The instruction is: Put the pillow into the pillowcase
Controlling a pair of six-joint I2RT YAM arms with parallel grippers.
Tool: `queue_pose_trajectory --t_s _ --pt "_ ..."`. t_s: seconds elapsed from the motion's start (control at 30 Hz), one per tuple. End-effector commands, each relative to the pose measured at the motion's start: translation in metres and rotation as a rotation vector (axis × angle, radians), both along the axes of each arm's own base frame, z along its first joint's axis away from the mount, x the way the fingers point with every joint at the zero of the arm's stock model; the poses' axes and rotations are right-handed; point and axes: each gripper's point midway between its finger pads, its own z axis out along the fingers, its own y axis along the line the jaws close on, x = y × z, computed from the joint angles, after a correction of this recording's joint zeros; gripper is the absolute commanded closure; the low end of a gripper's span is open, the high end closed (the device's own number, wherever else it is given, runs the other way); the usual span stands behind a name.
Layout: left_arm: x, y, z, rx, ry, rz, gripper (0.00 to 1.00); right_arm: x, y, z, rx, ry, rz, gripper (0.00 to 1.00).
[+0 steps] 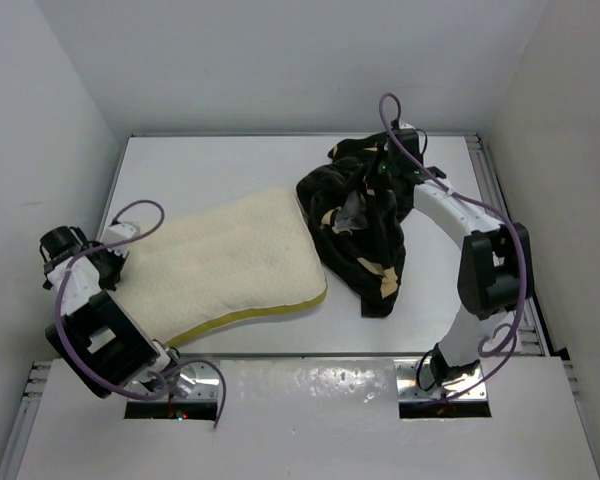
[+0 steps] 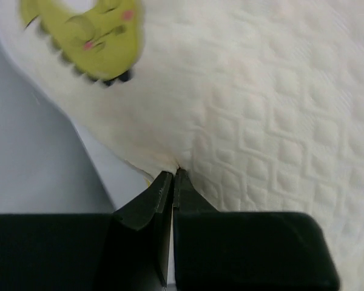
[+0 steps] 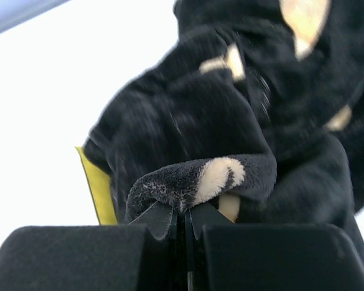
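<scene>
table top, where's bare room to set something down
Widest bare table: the far-left stretch behind the pillow, left of the pillowcase. A smaller patch lies near-right, between pillowcase and right arm. Crowded mid-table, where pillow and pillowcase sit close.

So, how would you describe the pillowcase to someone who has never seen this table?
On the white table, look to the right half, beside the cream pillow. The pillowcase is the crumpled heap of black velvety fabric there, a fold of it pinched in the right gripper. It is the only dark, tan-patterned thing; the pillow is pale and quilted with a yellow edge.
</scene>
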Motion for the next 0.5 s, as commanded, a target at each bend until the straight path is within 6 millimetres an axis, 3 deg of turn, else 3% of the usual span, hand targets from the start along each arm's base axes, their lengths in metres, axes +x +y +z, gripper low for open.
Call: queue_pose_trajectory --t_s 0.0,0.03,0.07,0.1,0.13,0.2,0.23,0.27,0.3,0.33,0.37,0.4,0.43,0.47 --pt "-0.072 -0.055 -0.011 -0.018 0.24 -0.51 1.0 0.033 0.019 0.03 0.068 -0.11 0.018 1.0" --pt "-0.078 -0.059 -0.009 0.061 0.245 -0.783 1.0 0.036 0.022 0.026 0.073 -0.109 0.025 1.0" --pt "-0.088 -0.065 -0.005 0.079 0.279 -0.868 1.0 0.041 0.024 0.028 0.084 -0.118 0.031 1.0" --pt "-0.082 -0.063 -0.001 0.122 0.268 -0.9 0.95 0.044 0.027 0.017 0.083 -0.101 0.039 1.0" --pt "-0.077 -0.06 0.004 0.144 0.261 -0.848 0.49 0.046 0.029 0.015 0.089 -0.095 0.051 1.0" --pt "-0.046 -0.043 0.028 0.257 0.155 -0.724 0.01 0.047 0.036 0.009 0.101 -0.069 0.083 1.0" --pt "-0.031 -0.037 0.041 0.28 0.077 -0.646 0.0 0.046 0.036 0.008 0.104 -0.062 0.088 1.0" --pt "-0.012 -0.024 0.068 0.319 -0.039 -0.549 0.0 0.044 0.038 0.004 0.102 -0.06 0.101 1.0" --pt "0.02 -0.022 0.105 0.308 -0.255 -0.45 0.0 0.043 0.039 0.004 0.104 -0.066 0.112 1.0" --pt "0.035 -0.023 0.127 0.29 -0.357 -0.415 0.0 0.04 0.045 0.003 0.111 -0.066 0.138 1.0" --pt "0.058 -0.036 0.164 0.274 -0.481 -0.434 0.0 0.039 0.046 0.0 0.106 -0.073 0.157 1.0" --pt "0.082 -0.054 0.193 0.135 -0.61 -0.38 0.0 0.038 0.048 0.002 0.108 -0.08 0.171 1.0" --pt "0.097 -0.074 0.208 0.054 -0.656 -0.391 0.0 0.038 0.05 0.003 0.109 -0.08 0.185 1.0" --pt "0.118 -0.12 0.237 0.003 -0.71 -0.514 0.0 0.037 0.051 0.004 0.114 -0.08 0.197 1.0"
